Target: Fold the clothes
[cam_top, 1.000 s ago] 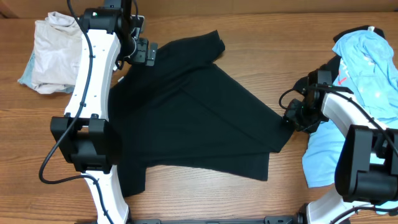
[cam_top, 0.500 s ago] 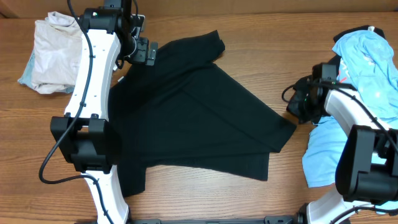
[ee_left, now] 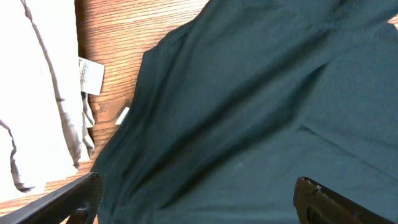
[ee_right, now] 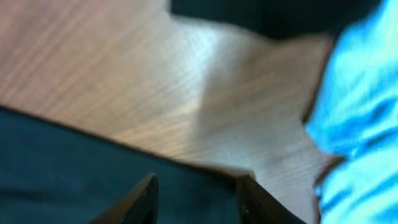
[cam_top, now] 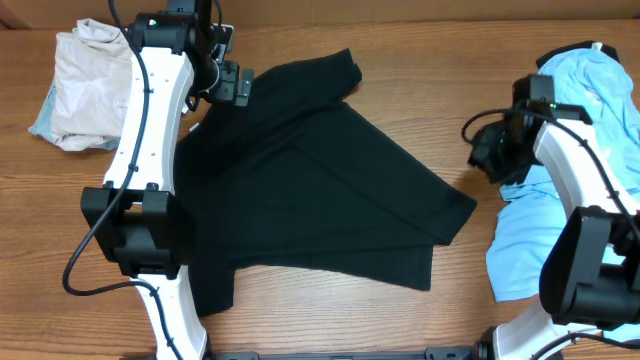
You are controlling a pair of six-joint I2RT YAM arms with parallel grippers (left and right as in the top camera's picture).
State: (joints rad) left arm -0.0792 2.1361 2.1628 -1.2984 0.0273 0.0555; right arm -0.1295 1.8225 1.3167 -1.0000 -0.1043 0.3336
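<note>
Heads up, a fair bit is hidden here. The left arm (cam_top: pixel 150 130) lies right across the left side of the black T-shirt (cam_top: pixel 320 200), so from overhead that edge and the near-left sleeve are mostly covered. The right wrist view is badly blurred. The left wrist view cuts its own fingers (ee_left: pixel 81 199) off at the bottom corners. There's a small white scrap (ee_left: pixel 122 116) at the shirt's edge, and I can't tell what it is. The light blue shirts (cam_top: pixel 590 100) run off the right edge, partly under the right arm (cam_top: pixel 580 180).

The shirt is spread over the middle of the table (cam_top: pixel 420 80), with one flap folded across it diagonally. A cream garment (cam_top: pixel 80 85) is bunched up at the far left.

Left gripper (cam_top: pixel 236 86): jaws spread wide over the far-left part of the shirt, nothing between them. The tips are well clear of the cloth.

Right gripper (ee_right: pixel 193 196): jaws partly apart with nothing gripped. It's near the shirt's right edge, just beside the blue pile.
</note>
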